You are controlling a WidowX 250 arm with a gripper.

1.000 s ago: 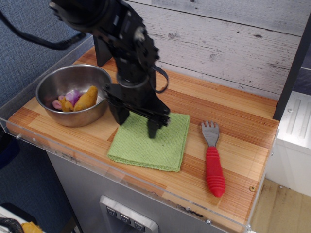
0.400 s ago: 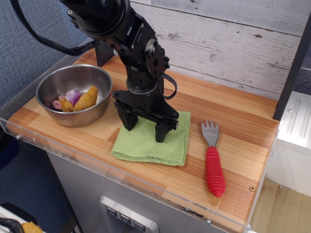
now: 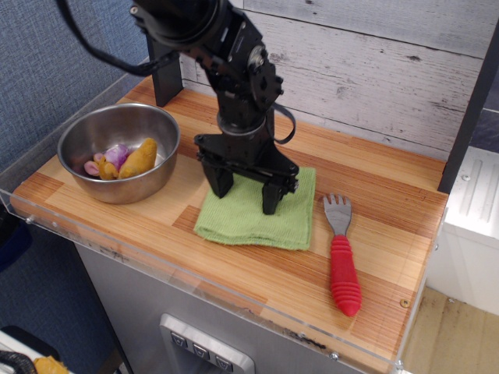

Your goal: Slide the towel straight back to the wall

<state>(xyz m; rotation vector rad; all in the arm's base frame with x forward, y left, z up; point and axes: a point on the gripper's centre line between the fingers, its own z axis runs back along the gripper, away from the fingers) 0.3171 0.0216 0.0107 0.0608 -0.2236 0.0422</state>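
Presently, item: towel [image 3: 249, 220], light green, folded square, lying flat on the counter [image 3: 374, 195] between bowl and fork, its near edge sitting back from the counter's front lip.
Towel position: resting mid-counter, its far edge under the gripper and showing bare wood between it and the wall [image 3: 374, 70]; apart from the wall, not touching it.
Gripper [image 3: 246, 196]: standing upright over the towel's far half, both dark fingers spread apart and pressing tips down onto the cloth; spread wide, clamping nothing, pinning the towel from above.
Arm: black, reaching down from the upper left, crossing in front of the wall planks.
Progress: judging by the strip of wood behind the towel, the slide is partway done; the towel is lying across the counter's middle line but short of the wall.
Remaining: pushing the cloth farther back until its far edge is meeting the planks, then lifting off.
Bowl [image 3: 152, 128]: steel, sitting left of the towel, near but not touching, holding small food pieces.
Fork [image 3: 341, 253]: grey head, red handle, lying just right of the towel, apart from it.
Panel [image 3: 47, 62]: blue fabric, standing at left.
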